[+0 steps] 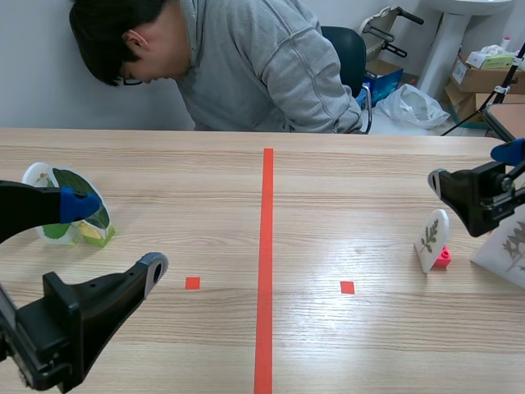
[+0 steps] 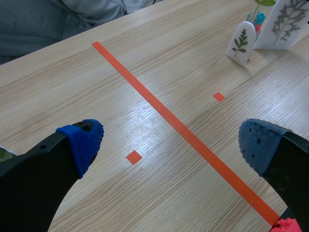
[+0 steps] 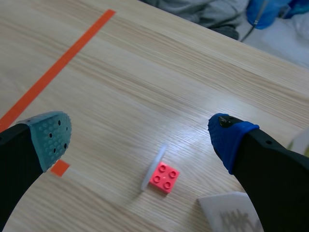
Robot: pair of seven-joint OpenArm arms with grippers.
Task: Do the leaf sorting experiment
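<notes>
Nearest, on the left arm's side of the tape line (image 1: 267, 263), the left gripper (image 1: 115, 238) hung wide open and empty above the bench (image 1: 353, 205), probably poised for a pick. Just beyond it, a green leaf disc (image 1: 74, 182) stood upright in a yellow-green brick (image 1: 98, 236). Across the line, an oval leaf card (image 1: 432, 236) was propped in a pink brick (image 1: 444, 258) so its leaf faced out, with a larger leaf card (image 1: 510, 246) beside it. The right gripper (image 1: 474, 168) hovered over them, spread and empty. Past the line's far end, a person (image 1: 262, 66) leaned over.

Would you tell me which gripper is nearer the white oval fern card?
Right. The right gripper hangs over the oval card; the left gripper is across the table.
</notes>
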